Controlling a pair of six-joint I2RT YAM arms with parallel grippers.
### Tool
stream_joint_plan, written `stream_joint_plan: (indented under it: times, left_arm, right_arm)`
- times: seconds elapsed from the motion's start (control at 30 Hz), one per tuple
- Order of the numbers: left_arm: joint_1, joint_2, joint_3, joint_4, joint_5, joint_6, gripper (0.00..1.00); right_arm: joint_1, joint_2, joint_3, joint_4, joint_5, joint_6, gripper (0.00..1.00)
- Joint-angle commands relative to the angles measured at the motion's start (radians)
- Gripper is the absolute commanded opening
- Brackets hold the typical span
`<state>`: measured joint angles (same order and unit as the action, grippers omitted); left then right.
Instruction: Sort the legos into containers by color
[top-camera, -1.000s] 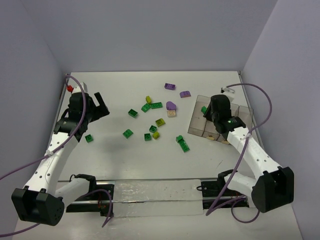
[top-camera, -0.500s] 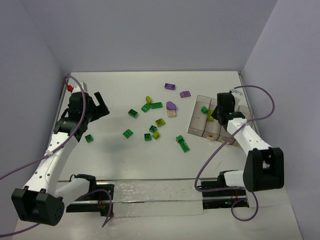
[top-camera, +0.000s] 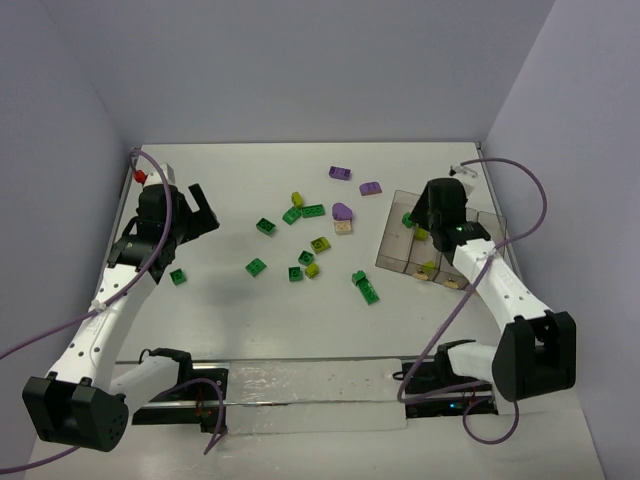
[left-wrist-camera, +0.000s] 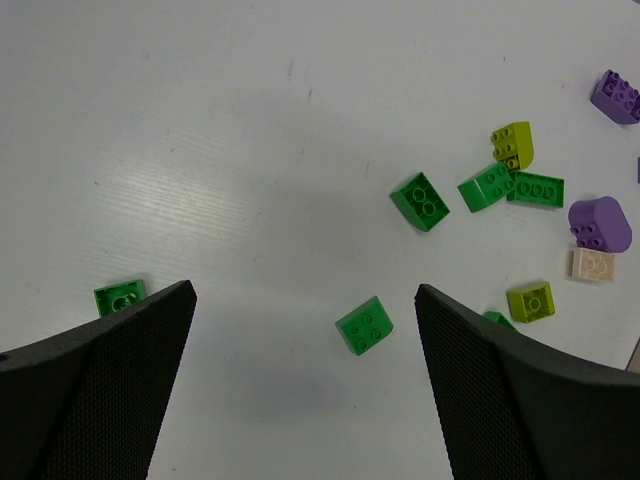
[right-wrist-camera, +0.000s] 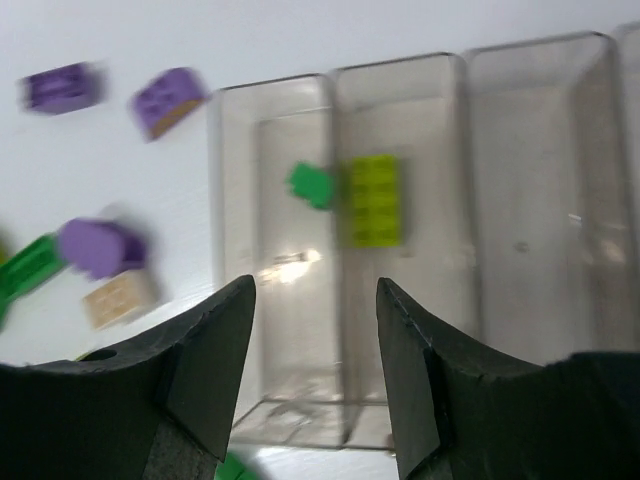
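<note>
The four joined smoky bins (top-camera: 396, 243) stand at the right. The leftmost bin (right-wrist-camera: 235, 200) holds a green brick (right-wrist-camera: 312, 184); the second holds a yellow-green brick (right-wrist-camera: 375, 200). My right gripper (top-camera: 430, 218) hangs over the bins, open and empty, as its wrist view (right-wrist-camera: 315, 300) shows. My left gripper (top-camera: 203, 212) is open and empty at the left, above a green brick (left-wrist-camera: 364, 325). Loose bricks lie mid-table: purple (top-camera: 340, 173), tan (top-camera: 343, 227), green (top-camera: 256, 266), yellow-green (top-camera: 320, 243).
A lone green brick (top-camera: 177, 277) lies beside the left arm. A small red object (top-camera: 140, 176) sits at the far left corner. Walls close the table on three sides. A clear strip (top-camera: 300, 385) runs along the near edge between the arm bases.
My right gripper has moved a little farther over the bins, and a yellow-green brick now shows in the second bin. The left arm has not moved.
</note>
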<state>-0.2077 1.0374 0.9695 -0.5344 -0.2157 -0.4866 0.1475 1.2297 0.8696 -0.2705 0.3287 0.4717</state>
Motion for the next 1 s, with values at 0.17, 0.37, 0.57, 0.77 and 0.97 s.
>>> stream_joint_plan:
  times: [0.17, 0.37, 0.57, 0.77, 0.97]
  left_arm:
    - [-0.004, -0.011, 0.048, 0.018, -0.006, 0.002, 0.99]
    - [-0.004, -0.022, 0.050, 0.004, -0.023, 0.012, 0.99]
    - [-0.004, -0.032, 0.051, -0.001, -0.028, 0.014, 0.99]
    - [-0.004, -0.036, 0.053, -0.005, -0.025, 0.017, 0.99]
    - [-0.004, -0.036, 0.059, -0.004, -0.024, 0.014, 0.99]
  right_arm:
    - [0.491, 0.090, 0.121, 0.005, -0.097, -0.070, 0.64]
    - [0.675, 0.300, 0.204, -0.021, -0.180, -0.124, 0.73]
    - [0.702, 0.457, 0.282, -0.048, -0.255, -0.196, 0.77]
    - [0.707, 0.548, 0.332, -0.078, -0.231, -0.256, 0.74]
    - [0.706, 0.600, 0.351, -0.076, -0.199, -0.280, 0.66]
